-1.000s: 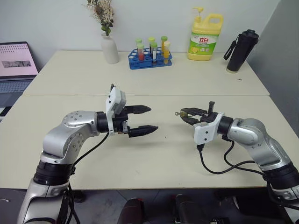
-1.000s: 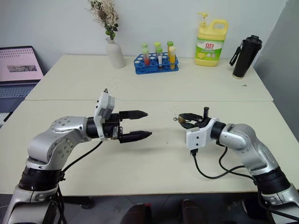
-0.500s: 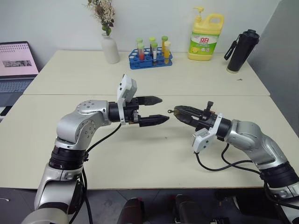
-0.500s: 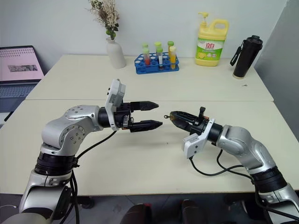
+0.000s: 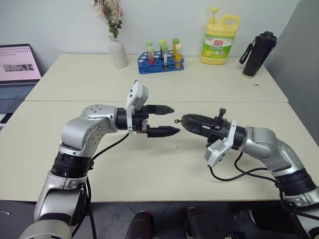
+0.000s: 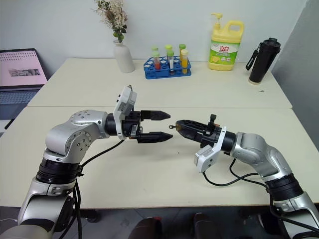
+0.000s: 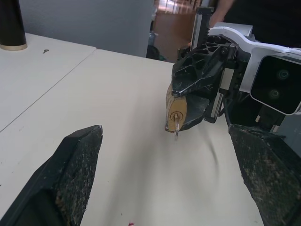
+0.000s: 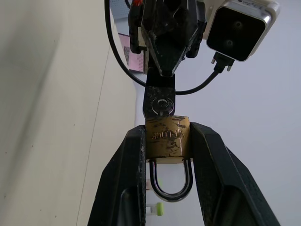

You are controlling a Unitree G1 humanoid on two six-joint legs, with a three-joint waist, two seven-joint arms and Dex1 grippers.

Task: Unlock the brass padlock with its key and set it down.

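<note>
My right gripper (image 5: pixel 185 119) is shut on the brass padlock (image 8: pixel 167 137), held above the table (image 5: pixel 149 169). The small brass body sits squeezed between the two black fingers, and its silvery shackle (image 8: pixel 171 181) points back toward the wrist. The key (image 7: pixel 175 129) sticks out of the keyhole toward my left gripper (image 5: pixel 176 119). That gripper is open and points straight at the right one, its fingertips (image 7: pixel 89 141) level with the key on either side and not touching it. The padlock (image 7: pixel 178 109) faces the left wrist camera head-on.
At the back of the table stand a white vase (image 5: pixel 117 50), a blue rack of test tubes (image 5: pixel 160 57), a yellow detergent bottle (image 5: pixel 218 37) and a black flask (image 5: pixel 256 54). A laptop (image 5: pixel 17 67) sits off to the left.
Both grippers have risen and closed in on each other. The left moved right, the right moved left and turned the key toward it. The gap between them has almost gone.
</note>
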